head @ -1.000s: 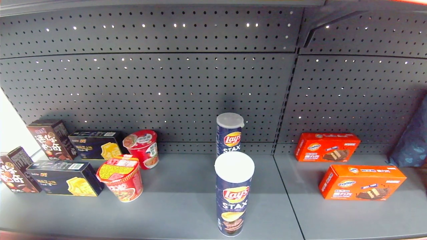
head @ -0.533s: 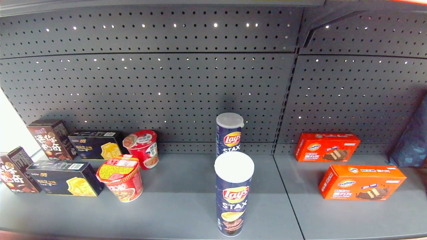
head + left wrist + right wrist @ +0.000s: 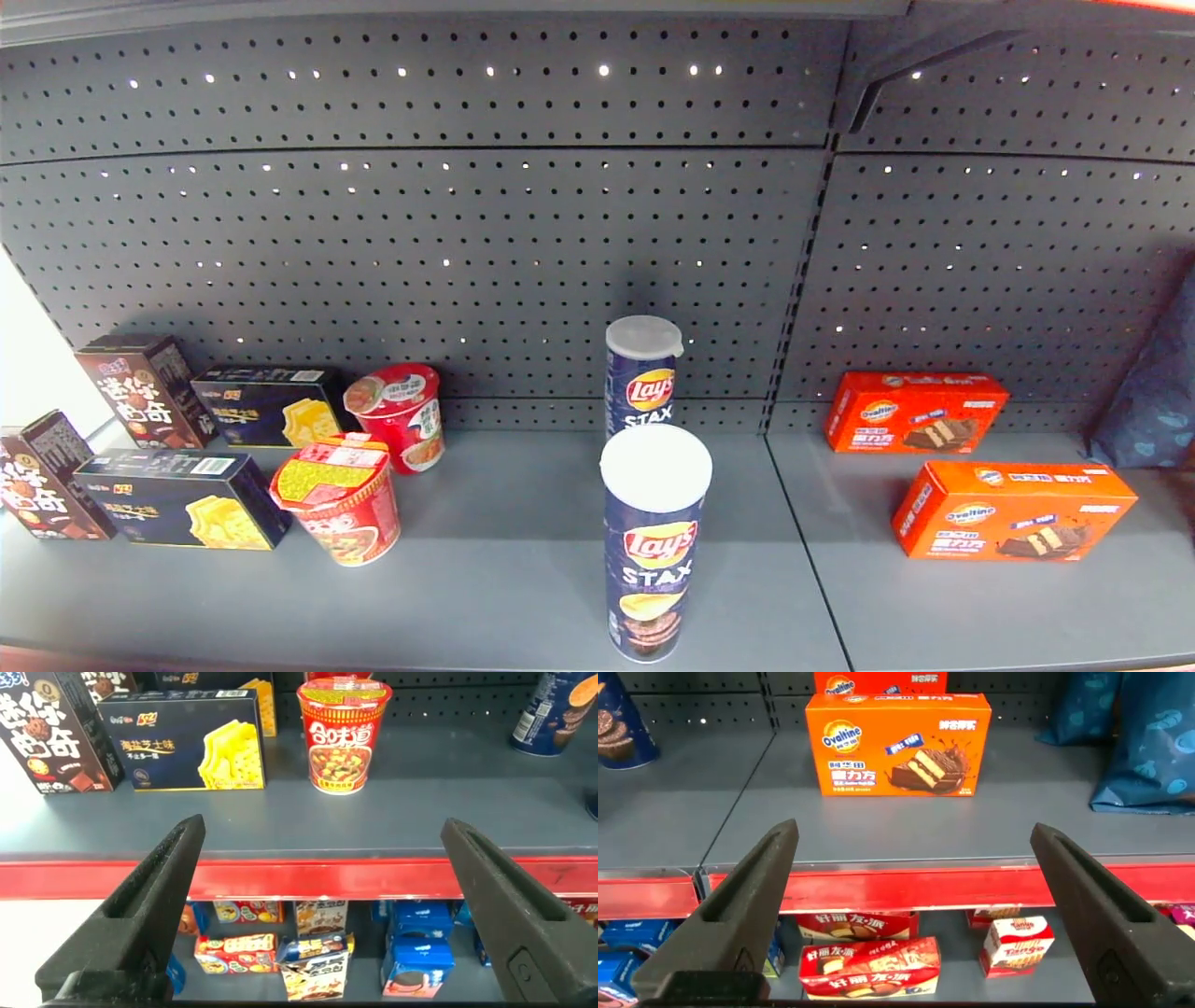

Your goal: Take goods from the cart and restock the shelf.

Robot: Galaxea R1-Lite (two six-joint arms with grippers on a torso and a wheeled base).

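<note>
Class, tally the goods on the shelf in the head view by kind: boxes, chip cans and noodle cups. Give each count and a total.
Boxes: 6
Chip cans: 2
Noodle cups: 2
Total: 10

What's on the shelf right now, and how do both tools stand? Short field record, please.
shelf: partly stocked, goods in three groups
chip cans: two, upright, centre, one behind the other
noodle cups: two, left of centre
dark boxes: four, far left
orange boxes: two, right side
blue bag: far right
left tool: open, empty, facing the front noodle cup
right tool: open, empty, facing the front orange box
</note>
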